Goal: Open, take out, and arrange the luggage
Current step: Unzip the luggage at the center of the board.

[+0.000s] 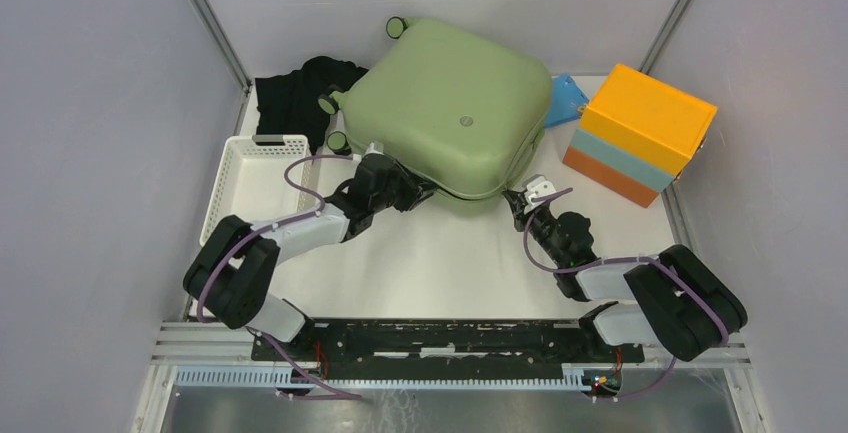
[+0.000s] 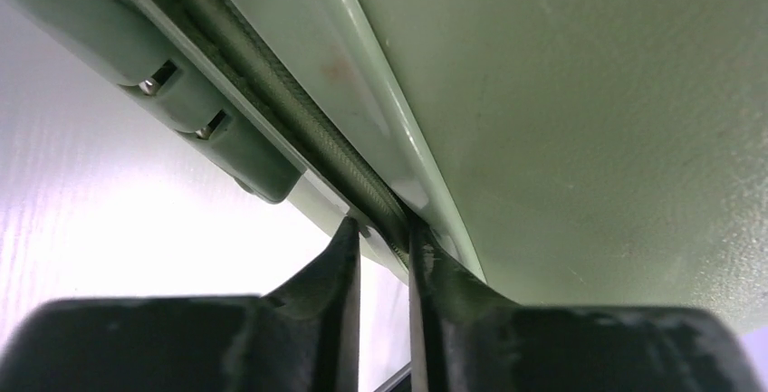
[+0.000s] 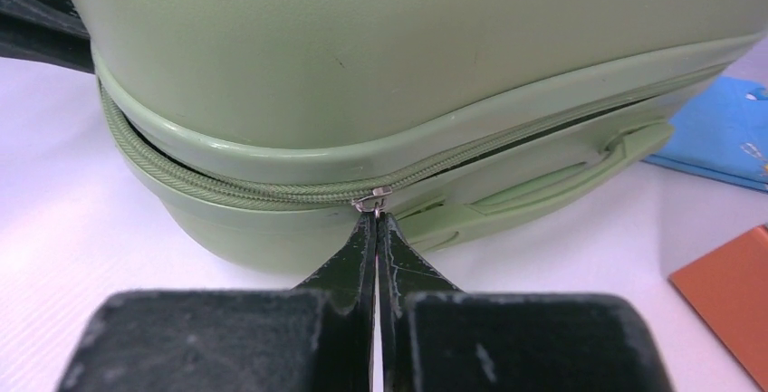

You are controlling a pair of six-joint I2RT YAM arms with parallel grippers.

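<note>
Closed luggage [image 1: 450, 118] flat on table [image 1: 440, 253], centre rear, between white basket [image 1: 250, 188] and orange and light-blue box [image 1: 645, 133]. At near edge, right gripper [image 3: 376, 224] fully closed, pinching zip pull [image 3: 372, 200]. Partway along near edge, left gripper [image 2: 385, 238] slightly parted against zip edge [image 2: 272, 84]; unable to tell whether gripping.

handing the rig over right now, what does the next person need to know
Left gripper: jaws narrow, tips either side of the zip edge; grip unclear.
Right gripper: shut on the zip pull.
Luggage: lying flat, lid down.
Done: zip pull gripped.
Left: unzip, open the lid, take out the contents, arrange them.
</note>
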